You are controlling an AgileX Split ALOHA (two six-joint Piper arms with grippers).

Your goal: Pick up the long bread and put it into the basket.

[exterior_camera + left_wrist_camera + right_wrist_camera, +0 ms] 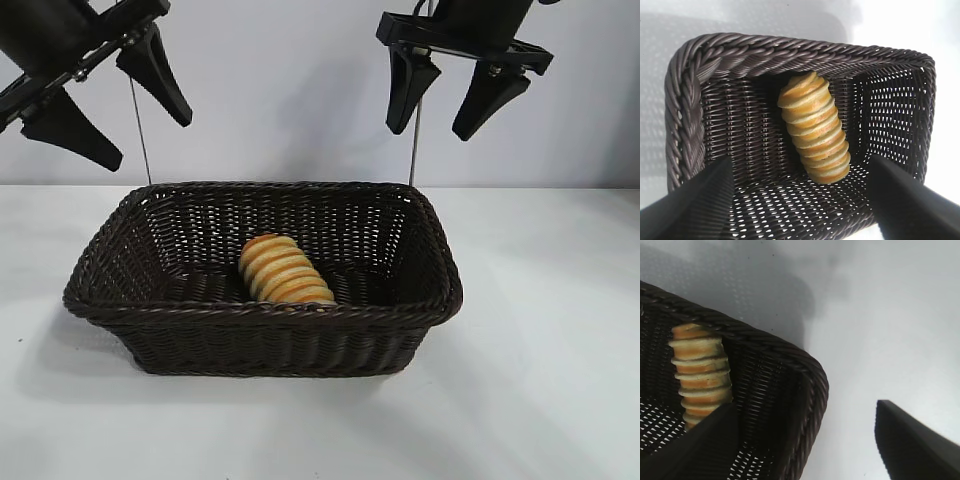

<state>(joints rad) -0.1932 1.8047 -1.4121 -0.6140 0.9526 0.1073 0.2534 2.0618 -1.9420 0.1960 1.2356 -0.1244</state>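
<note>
The left gripper (108,93) hung high above the basket's left end with its fingers spread wide and nothing between them; the right gripper (452,92) hung equally high above the right end, likewise wide open and empty. In the left wrist view the two dark fingers (690,205) framed the basket interior from well above. The long bread (283,271) lay on the floor of the basket (430,300), near the middle, its far end leaning toward the back wall and clear of both side walls. Judged from its appearance, the loaf was light and probably somewhat yielding, with a dry, ridged crust that should resist slipping; excessive closing force could dent it. The recommended hold would be across the short axis at mid-length, with the fingers seated in the grooves between ridges. The basket appeared stiff and stable on the white table (560,380). No brand, label or legible writing was visible on the bread, the basket, the grippers or the table.
</note>
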